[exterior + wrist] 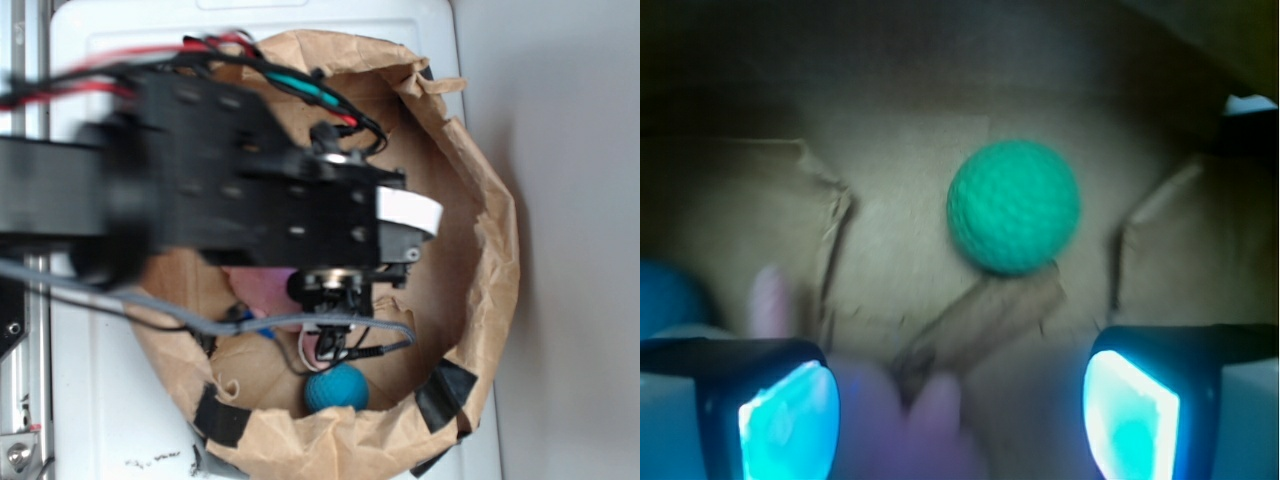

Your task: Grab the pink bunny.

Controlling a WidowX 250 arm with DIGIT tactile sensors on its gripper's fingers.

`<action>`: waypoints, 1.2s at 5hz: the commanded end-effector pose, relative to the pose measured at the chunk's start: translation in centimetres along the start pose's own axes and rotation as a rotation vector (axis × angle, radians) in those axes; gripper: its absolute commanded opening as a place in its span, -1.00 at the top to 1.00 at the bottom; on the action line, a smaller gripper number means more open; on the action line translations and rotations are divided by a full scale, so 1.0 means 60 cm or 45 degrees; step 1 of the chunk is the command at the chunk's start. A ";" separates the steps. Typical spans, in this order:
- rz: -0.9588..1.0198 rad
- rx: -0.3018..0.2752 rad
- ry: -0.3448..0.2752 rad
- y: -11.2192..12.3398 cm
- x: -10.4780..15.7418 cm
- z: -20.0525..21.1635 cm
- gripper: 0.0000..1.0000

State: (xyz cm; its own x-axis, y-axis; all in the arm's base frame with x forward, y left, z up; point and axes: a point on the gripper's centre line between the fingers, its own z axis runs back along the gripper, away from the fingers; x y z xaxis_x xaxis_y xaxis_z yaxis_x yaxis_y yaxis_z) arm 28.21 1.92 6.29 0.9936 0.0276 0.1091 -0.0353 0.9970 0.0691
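Note:
The pink bunny (pixel 902 420) lies blurred at the bottom of the wrist view, its stubby ears poking up between my fingers, closer to the left pad (pixel 790 425). My gripper (pixel 960 420) is open, its glowing pads wide apart on either side of the toy. In the exterior view only a pink patch of the bunny (pixel 268 290) shows beneath the black arm, and the gripper (pixel 330 300) hangs directly over it inside the paper bag.
A green textured ball (pixel 1014 206) rests on the bag floor ahead of the fingers. A blue ball (pixel 337 389) lies near the bag's front wall. The crumpled brown paper bag (pixel 490 230) with black tape patches rings everything.

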 end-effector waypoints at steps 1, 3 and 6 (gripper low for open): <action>-0.131 -0.070 0.026 0.001 -0.045 0.041 -1.00; -0.131 -0.113 0.069 0.009 -0.061 0.071 -1.00; -0.201 -0.119 0.044 -0.036 -0.106 -0.012 -1.00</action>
State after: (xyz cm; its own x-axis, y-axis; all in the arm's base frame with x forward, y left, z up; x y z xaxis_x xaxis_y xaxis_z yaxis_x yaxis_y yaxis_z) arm 21.49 -0.27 4.10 0.9924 -0.1151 0.0435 0.1158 0.9932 -0.0138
